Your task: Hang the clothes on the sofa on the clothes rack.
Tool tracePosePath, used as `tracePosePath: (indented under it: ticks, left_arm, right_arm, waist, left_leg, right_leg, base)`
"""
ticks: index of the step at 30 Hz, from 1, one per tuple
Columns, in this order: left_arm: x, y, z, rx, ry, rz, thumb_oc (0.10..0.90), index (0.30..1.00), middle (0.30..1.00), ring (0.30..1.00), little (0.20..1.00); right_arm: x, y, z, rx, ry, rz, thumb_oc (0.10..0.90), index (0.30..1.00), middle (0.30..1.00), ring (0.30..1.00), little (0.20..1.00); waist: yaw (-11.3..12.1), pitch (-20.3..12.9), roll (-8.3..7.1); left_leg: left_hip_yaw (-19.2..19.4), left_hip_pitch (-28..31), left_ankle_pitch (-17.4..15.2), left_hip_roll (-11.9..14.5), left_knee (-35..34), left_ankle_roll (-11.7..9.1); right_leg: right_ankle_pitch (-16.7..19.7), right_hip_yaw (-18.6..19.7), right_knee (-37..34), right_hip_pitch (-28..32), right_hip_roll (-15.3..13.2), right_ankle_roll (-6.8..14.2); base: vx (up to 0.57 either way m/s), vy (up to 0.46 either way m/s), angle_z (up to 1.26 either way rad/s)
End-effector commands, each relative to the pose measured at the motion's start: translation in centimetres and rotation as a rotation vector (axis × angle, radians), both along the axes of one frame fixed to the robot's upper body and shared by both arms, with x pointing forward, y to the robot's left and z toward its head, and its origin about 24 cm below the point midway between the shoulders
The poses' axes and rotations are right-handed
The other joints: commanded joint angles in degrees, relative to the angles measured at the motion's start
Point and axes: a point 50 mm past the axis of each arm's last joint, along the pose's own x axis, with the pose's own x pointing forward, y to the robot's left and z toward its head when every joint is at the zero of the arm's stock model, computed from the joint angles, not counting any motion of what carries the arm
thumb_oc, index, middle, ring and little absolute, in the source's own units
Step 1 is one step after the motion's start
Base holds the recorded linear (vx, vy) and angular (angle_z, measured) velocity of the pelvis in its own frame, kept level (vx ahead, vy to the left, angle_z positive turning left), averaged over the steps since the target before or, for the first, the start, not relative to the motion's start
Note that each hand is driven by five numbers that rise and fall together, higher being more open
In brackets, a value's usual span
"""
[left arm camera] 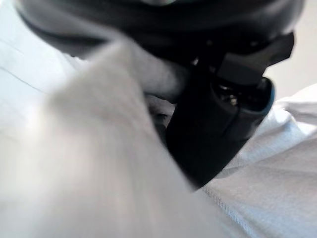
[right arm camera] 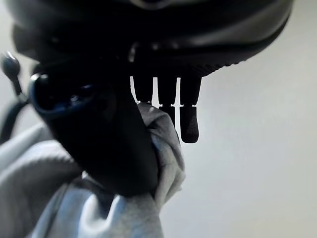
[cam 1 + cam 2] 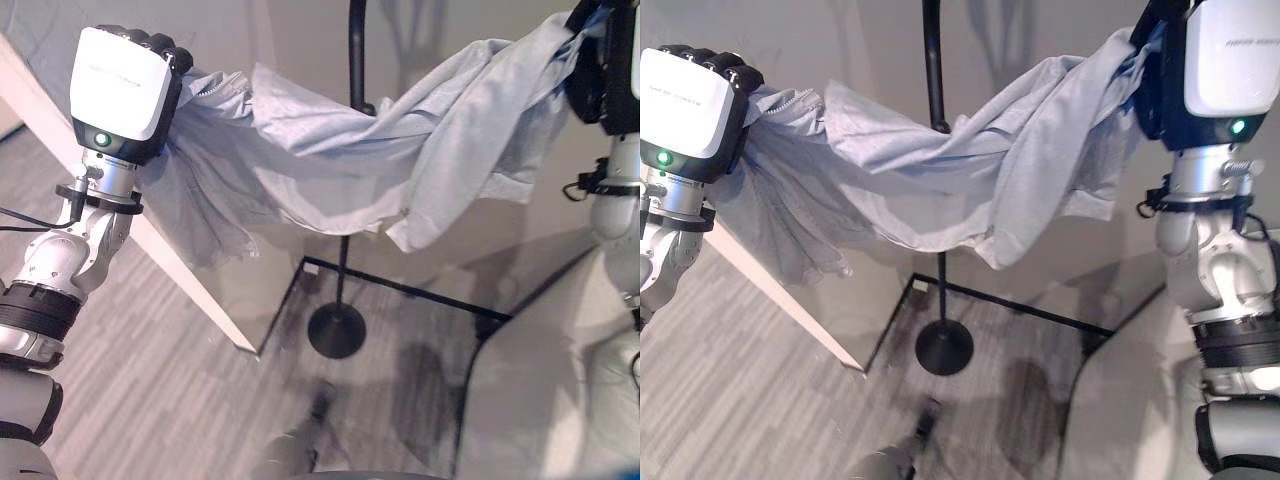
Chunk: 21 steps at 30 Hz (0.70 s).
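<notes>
A light grey garment hangs stretched between my two raised hands, sagging in the middle in front of the black pole of the clothes rack. My left hand is at the upper left, curled round one end of the cloth. My right hand is at the upper right, and its thumb and fingers pinch the other end of the garment. The rack's round black base stands on the floor below the cloth.
A grey wall stands behind the rack. A pale beam or panel edge slants down from the upper left to the floor. Black strips mark a corner on the floor. A pale sofa edge lies at the lower right.
</notes>
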Motion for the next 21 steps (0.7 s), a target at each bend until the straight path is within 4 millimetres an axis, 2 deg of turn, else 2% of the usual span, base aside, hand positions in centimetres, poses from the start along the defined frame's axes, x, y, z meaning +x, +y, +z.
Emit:
tracePosePath:
  ticks: [1, 3, 4, 8, 10, 11, 13, 14, 16, 21]
  left_arm:
    - [-3.2, 3.3, 7.1, -0.095, -0.405, 0.117, 0.4, 0.3, 0.3, 0.3, 0.3]
    - [-3.3, 3.5, 7.6, -0.089, -0.431, 0.127, 0.4, 0.3, 0.3, 0.3, 0.3]
    - [-2.8, 3.9, 7.3, -0.094, -0.403, 0.155, 0.4, 0.3, 0.3, 0.3, 0.3]
    - [-0.6, 4.6, 7.1, -0.08, -0.299, 0.22, 0.4, 0.3, 0.3, 0.3, 0.3]
    - [-0.1, 5.4, 7.0, -0.062, -0.255, 0.27, 0.4, 0.3, 0.3, 0.3, 0.3]
    - [-0.6, 5.6, 7.4, -0.058, -0.275, 0.287, 0.4, 0.3, 0.3, 0.3, 0.3]
    - [-0.8, 5.1, 7.3, -0.033, -0.273, 0.268, 0.4, 0.3, 0.3, 0.3, 0.3]
    - [-1.2, 4.8, 6.4, 0.008, -0.249, 0.253, 0.4, 0.3, 0.3, 0.3, 0.3]
    - [-1.5, 4.5, 5.4, 0.015, -0.238, 0.234, 0.4, 0.3, 0.3, 0.3, 0.3]
    - [-2.8, 5.2, 3.7, 0.001, -0.232, 0.241, 0.4, 0.3, 0.3, 0.3, 0.3]
  right_arm:
    - [-2.6, -2.1, 3.9, -0.029, -0.223, -0.113, 0.4, 0.3, 0.3, 0.3, 0.3]
    - [-2.7, -2.5, 4.0, -0.05, -0.214, -0.136, 0.4, 0.3, 0.3, 0.3, 0.3]
    - [-2.3, -3.1, 3.7, -0.052, -0.172, -0.157, 0.4, 0.3, 0.3, 0.3, 0.3]
    - [-0.5, -3.7, 3.2, -0.044, -0.08, -0.164, 0.4, 0.3, 0.3, 0.3, 0.3]
    - [0.4, -4.0, 2.8, -0.025, -0.044, -0.174, 0.4, 0.3, 0.3, 0.3, 0.3]
    - [0.7, -5.2, 2.3, -0.004, -0.009, -0.225, 0.4, 0.3, 0.3, 0.3, 0.3]
    - [0.7, -5.4, 2.1, -0.003, 0.002, -0.244, 0.4, 0.3, 0.3, 0.3, 0.3]
    - [-0.1, -6.5, 1.7, 0.003, 0.016, -0.284, 0.4, 0.3, 0.3, 0.3, 0.3]
    - [-0.8, -7.4, 1.0, 0.021, 0.014, -0.312, 0.4, 0.3, 0.3, 0.3, 0.3]
    - [-2.2, -8.0, 0.0, 0.018, 0.004, -0.333, 0.4, 0.3, 0.3, 0.3, 0.3]
  waist:
    - [0.0, -9.8, -2.21]
    - [-0.1, -11.4, -2.48]
    - [-0.2, -12.4, -2.69]
    - [0.0, -13.0, -2.91]
    - [0.4, -13.0, -3.1]
    - [1.1, -13.0, -3.55]
    - [1.5, -13.3, -3.68]
    - [1.8, -13.4, -4.0]
    - [2.3, -13.6, -4.31]
    - [2.8, -14.0, -4.74]
  left_leg:
    - [1.4, 5.0, -8.6, -0.8, 0.9, 2.2]
    - [1.3, 7.2, -8.0, -0.1, -1.4, 2.3]
    - [1.8, 8.5, -7.5, 0.4, -3.4, 2.5]
    - [3.0, 9.6, -8.1, 0.5, -3.8, 3.1]
    - [3.4, 10.1, -8.3, 0.6, -3.8, 3.4]
    - [3.8, 10.0, -8.2, 0.7, -3.8, 3.7]
    - [3.8, 9.9, -8.4, 0.5, -3.8, 3.9]
    - [3.5, 10.0, -8.8, 0.5, -3.8, 4.3]
    - [3.1, 10.2, -9.1, 0.3, -3.8, 4.6]
    - [2.5, 10.5, -9.5, 0.0, -3.8, 4.9]
  right_leg:
    - [12.3, -2.1, -8.1, -5.5, 3.3, -2.4]
    - [12.1, -2.3, -10.0, -4.4, 2.6, -2.2]
    - [12.2, -2.2, -11.0, -4.0, 2.2, -1.9]
    - [11.8, -1.0, -10.8, -3.5, 1.8, -1.4]
    - [11.8, -0.6, -10.6, -3.3, 1.6, -1.0]
    - [12.3, -0.6, -10.9, -3.6, 1.3, -0.6]
    - [12.4, -0.6, -11.1, -3.7, 1.2, -0.5]
    - [12.2, -0.9, -11.6, -3.6, 1.0, -0.5]
    - [12.1, -1.2, -11.9, -3.4, 0.8, -0.5]
    - [11.8, -1.7, -12.6, -2.8, 0.6, -0.6]
  base:
    - [0.14, 0.066, -0.26]
    - [0.22, 0.107, 0.0]
    - [0.17, 0.084, 0.1]
    - [0.13, 0.071, -0.09]
    - [0.1, 0.095, -0.01]
    - [0.1, 0.109, -0.05]
    - [0.07, 0.065, -0.06]
    - [0.08, 0.04, -0.07]
    - [0.07, 0.035, -0.06]
    - [0.03, 0.002, 0.02]
